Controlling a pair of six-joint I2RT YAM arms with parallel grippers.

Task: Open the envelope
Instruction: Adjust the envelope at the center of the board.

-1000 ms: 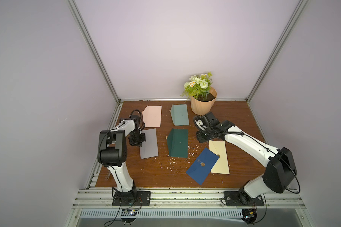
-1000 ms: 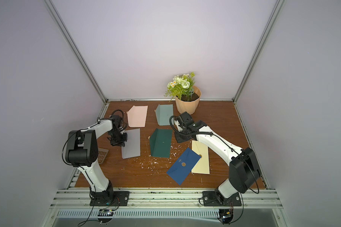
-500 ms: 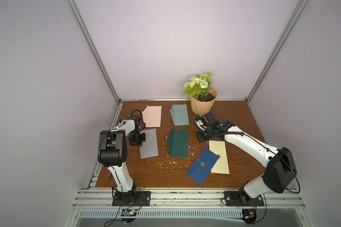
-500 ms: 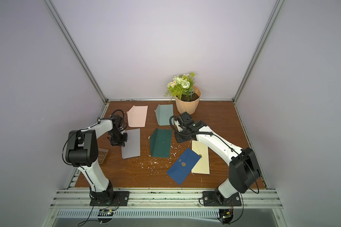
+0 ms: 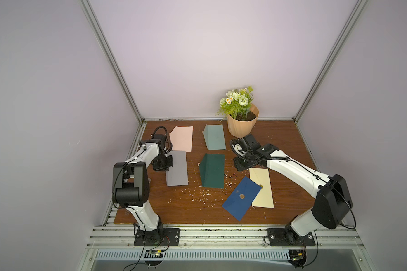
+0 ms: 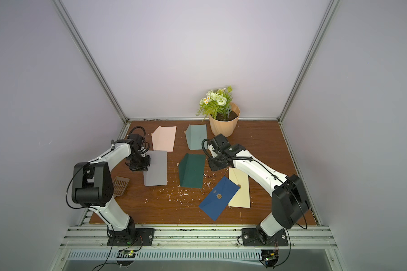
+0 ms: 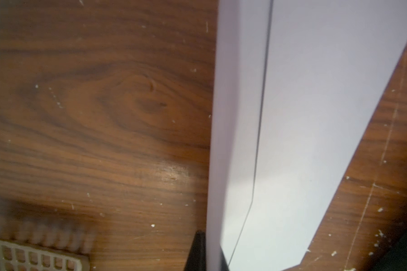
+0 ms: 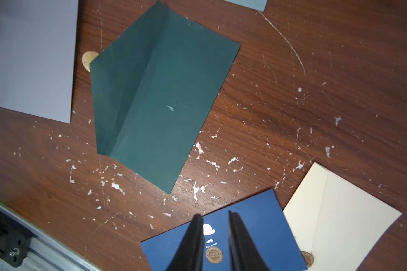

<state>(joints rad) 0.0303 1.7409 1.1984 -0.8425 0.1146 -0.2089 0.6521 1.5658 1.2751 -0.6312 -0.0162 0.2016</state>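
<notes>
A grey paper envelope (image 5: 178,169) is seen lying on the brown wood-grain bench (image 5: 174,206), near its left side. It is placed just in front of a pale pink paper envelope (image 5: 182,138) and left of a dark green paper envelope (image 5: 213,171). Its left long edge is pinched by the left end effector (image 5: 167,167), whose jaws are closed tight on the paper. In the left wrist view the gripped paper is seen rising between the black fingers (image 7: 196,253). Whether the flap alone is caught cannot be told.

The right end effector (image 8: 215,217) is held above the bench between the dark green envelope and a cream paper envelope (image 5: 263,187). Its jaws are set narrowly apart and nothing is gripped between them. Beyond its fingertips a navy blue paper envelope (image 8: 268,234) is seen, closed with a round gold seal (image 8: 213,255) and laid over the cream envelope's left side.

The dark green envelope is spread open with its flap unfolded to the left, as is a pale teal paper envelope (image 5: 214,137) further back. A peach-coloured faceted pot of white flowers (image 5: 242,123) is placed at the back of the bench. White paper scraps (image 5: 207,193) are scattered across the middle. A beige perforated plastic piece (image 6: 120,185) is seen beside the left arm.
</notes>
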